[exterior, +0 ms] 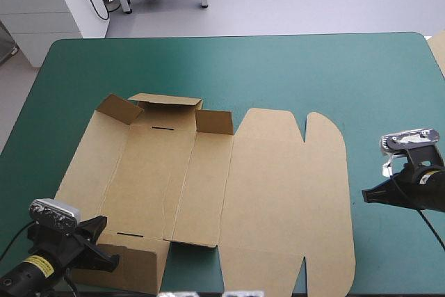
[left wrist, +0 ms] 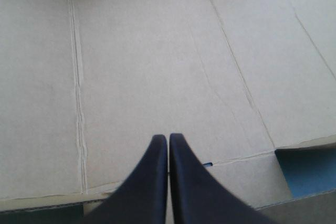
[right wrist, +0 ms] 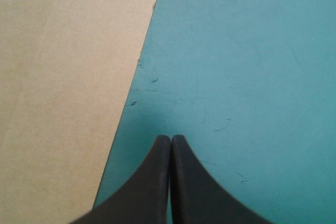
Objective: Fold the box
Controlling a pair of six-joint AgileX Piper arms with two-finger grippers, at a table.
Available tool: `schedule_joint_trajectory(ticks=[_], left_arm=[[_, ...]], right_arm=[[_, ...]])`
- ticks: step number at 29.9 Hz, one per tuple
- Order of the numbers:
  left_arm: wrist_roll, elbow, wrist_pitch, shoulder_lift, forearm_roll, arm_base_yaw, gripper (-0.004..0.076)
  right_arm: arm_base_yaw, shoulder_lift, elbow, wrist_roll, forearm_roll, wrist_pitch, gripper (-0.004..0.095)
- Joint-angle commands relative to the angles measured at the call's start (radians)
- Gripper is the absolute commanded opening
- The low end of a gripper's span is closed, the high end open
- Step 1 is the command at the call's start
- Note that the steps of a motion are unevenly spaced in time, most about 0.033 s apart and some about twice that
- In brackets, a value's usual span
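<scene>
- Two grippers in shot, and both have their fingers pressed together with nothing caught between them.
- The box (exterior: 278, 193) is a brown sheet lying mostly flat across the middle and lower part of the high view. Its near edge runs off the bottom of the frame.
- Apart from a flap at the near left edge, only the far edge, upper left of centre, has anything standing up. A long flap (exterior: 165, 102) is tipped up there, with a short flap at each end of it.
- The left gripper (left wrist: 168, 136) is at the lower left of the high view, over the box's near left corner. From its own camera, the tips sit above bare board with a crease line and a small slot (left wrist: 207, 164) right beside them. They don't touch the board.
- The right gripper (exterior: 363, 197) is at the right side, about mid-height. Its tips are over the bare teal-green cover (exterior: 313, 74), just beside the box's right edge and off the board.
- Open room: a wide band of cover across the top beyond the far edge, a narrower strip down the right, and a thin wedge on the left.
- A sliver of pale board (exterior: 438, 50) pokes in at the upper right edge.
</scene>
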Motion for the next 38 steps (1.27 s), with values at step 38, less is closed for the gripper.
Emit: schedule_joint_trajectory(ticks=[38], left_arm=[[0.093, -0.592, 0.172, 0.797, 0.055, 0.433, -0.0007]], right_arm=[[0.133, -0.015, 0.045, 0.019, 0.024, -0.191, -0.0021]])
